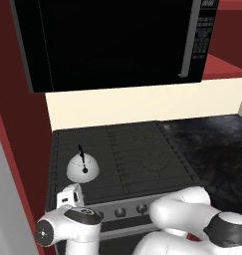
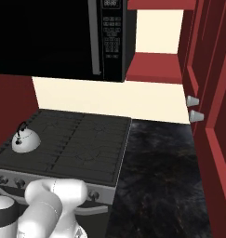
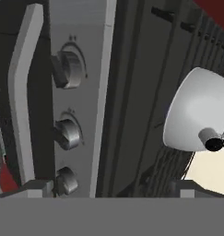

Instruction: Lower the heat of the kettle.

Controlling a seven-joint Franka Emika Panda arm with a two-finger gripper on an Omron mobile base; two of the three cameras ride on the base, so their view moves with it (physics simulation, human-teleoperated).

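Grey knobs (image 3: 67, 69) look untouched, kettle (image 1: 83, 168) sits on its burner; my end effector (image 3: 111, 188) hovers released; turning remains.

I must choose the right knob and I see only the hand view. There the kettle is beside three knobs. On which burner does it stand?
Observer: The kettle stands on the front left burner of the stove.
Operator: Where is the gripper along the knob panel?
Observer: In the left base view the gripper is at the left end of the panel, just in front of the kettle.
Operator: Are there more knobs than my three?
Observer: Yes, the row goes on to the right; more knobs show near the middle of the panel.
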